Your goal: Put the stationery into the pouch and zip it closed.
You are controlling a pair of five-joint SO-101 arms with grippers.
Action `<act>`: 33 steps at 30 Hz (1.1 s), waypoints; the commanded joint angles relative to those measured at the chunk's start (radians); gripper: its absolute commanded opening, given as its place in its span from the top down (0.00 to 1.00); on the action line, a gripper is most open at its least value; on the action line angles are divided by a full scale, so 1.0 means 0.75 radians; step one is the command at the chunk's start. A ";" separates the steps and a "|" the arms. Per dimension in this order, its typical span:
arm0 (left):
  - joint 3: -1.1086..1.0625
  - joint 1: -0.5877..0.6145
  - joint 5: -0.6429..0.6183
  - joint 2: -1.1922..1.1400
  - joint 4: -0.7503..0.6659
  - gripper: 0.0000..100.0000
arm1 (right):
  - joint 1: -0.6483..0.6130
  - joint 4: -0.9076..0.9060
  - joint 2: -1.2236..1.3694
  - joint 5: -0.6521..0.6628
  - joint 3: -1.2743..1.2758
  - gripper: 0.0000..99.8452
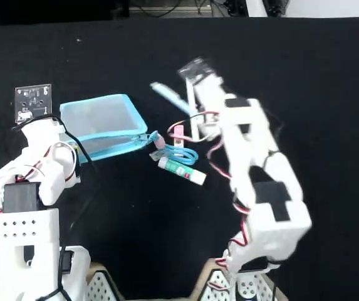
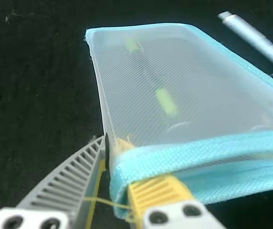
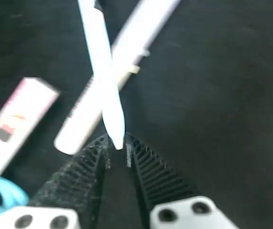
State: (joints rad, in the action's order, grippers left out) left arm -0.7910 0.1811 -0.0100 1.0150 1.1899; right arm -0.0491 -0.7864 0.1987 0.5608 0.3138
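Left end effector [image 2: 112, 145]: pinching pouch [image 1: 101, 125] corner.
Right end effector [image 3: 118, 143]: pinching blue pen [image 3: 100, 62] by its tip.
Done: one item seemingly inside.
Remaining: glue stick [image 1: 182, 170], eraser [image 1: 178, 135], zipping.

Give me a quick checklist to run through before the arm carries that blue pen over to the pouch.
1. Left tool clamped on a corner of the pouch: ok.
2. Pouch mouth open wide enough for a pen: cannot tell.
3. Right tool has a secure grip on the blue pen: not ok. It pinches only the very tip, so the pen may swing or slip.
4. Blue pen free of the white pen: not ok, the two cross.
5. Way to the pouch free: cannot tell. The green-labelled tube and the pink-and-white box lie near the pouch's zip end.
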 commanded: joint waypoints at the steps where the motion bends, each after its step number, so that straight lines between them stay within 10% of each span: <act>1: 0.021 -0.013 -0.008 0.014 0.000 0.97 | 0.133 0.014 -0.226 -0.016 0.093 0.99; 12: 0.021 -0.013 -0.010 0.014 0.000 0.97 | 0.428 -0.333 -0.379 0.004 0.287 0.98; 18: 0.021 -0.013 -0.010 0.014 0.000 0.97 | 0.366 -0.665 -0.312 0.100 -0.048 0.78; 33: 0.021 -0.013 -0.010 0.014 0.002 0.97 | 0.115 -0.411 0.474 -0.260 -0.907 0.84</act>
State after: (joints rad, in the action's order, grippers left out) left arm -0.7910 0.1811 -0.0100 1.0150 1.1899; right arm 0.0537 -1.1009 0.4810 0.3751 -0.1788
